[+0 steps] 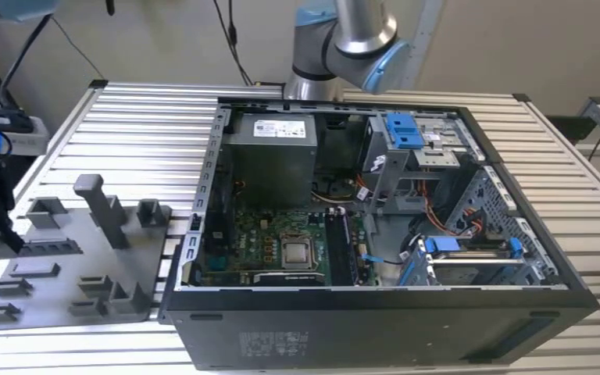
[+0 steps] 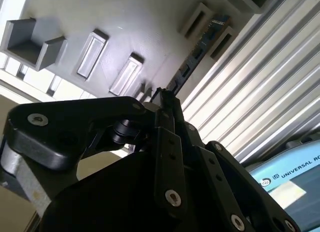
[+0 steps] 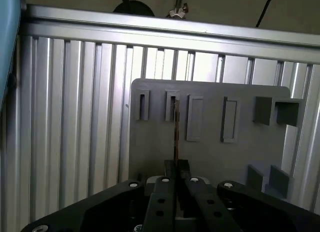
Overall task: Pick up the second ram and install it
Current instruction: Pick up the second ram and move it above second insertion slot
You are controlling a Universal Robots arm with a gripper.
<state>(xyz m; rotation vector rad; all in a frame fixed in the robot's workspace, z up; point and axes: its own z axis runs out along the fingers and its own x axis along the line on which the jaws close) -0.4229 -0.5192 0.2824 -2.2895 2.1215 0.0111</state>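
Observation:
The second ram [image 3: 176, 132] is a thin dark stick seen edge-on, held above the grey fixture plate [image 3: 210, 157], clear of the plate's slots. In the second wrist view the ram [image 2: 197, 55] runs away from the fingers, and a bluish label shows near its far end. In both wrist views my gripper [image 3: 176, 164] [image 2: 162, 95] is shut on the ram's near end, its black fingers pressed to both flat sides. In the exterior view the gripper [image 1: 3, 242] hangs over the plate at the exterior view's left edge.
The open computer case [image 1: 383, 312] lies at the centre of the ribbed metal table [image 1: 144, 133]. Inside it are the motherboard [image 1: 279, 242] and long black memory slots [image 1: 342, 250]. Upright pegs [image 1: 102, 207] rise from the fixture plate. The arm's base [image 1: 331, 47] stands behind the case.

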